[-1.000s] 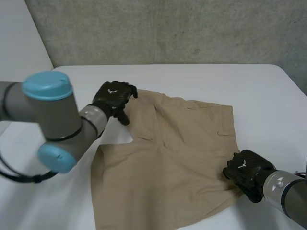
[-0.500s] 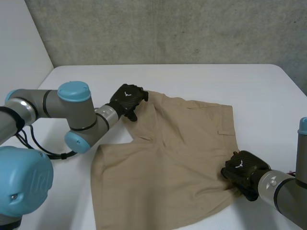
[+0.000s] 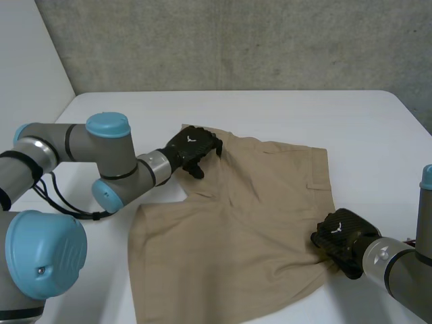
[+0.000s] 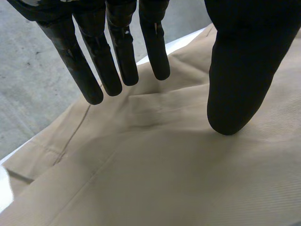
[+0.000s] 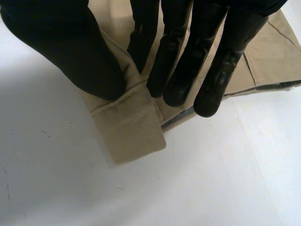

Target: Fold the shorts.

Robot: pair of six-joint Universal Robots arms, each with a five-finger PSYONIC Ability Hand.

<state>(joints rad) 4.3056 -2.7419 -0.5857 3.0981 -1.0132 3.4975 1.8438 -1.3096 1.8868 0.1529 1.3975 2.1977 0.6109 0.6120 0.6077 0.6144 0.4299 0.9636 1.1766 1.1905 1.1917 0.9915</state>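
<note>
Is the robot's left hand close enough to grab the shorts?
Probably yes. The left hand is open over a corner of the shorts, with its fingers partly bent and its thumb spread wide. Nothing lies between it and the cloth, so closing there should catch some.

Right hand (image 5: 61, 42) pinching shorts (image 5: 129, 123) corner, white table (image 5: 216, 183).

Table (image 3: 324, 111) free beyond shorts (image 3: 236, 236), far and right; left arm (image 3: 121, 165) bars left side.
</note>
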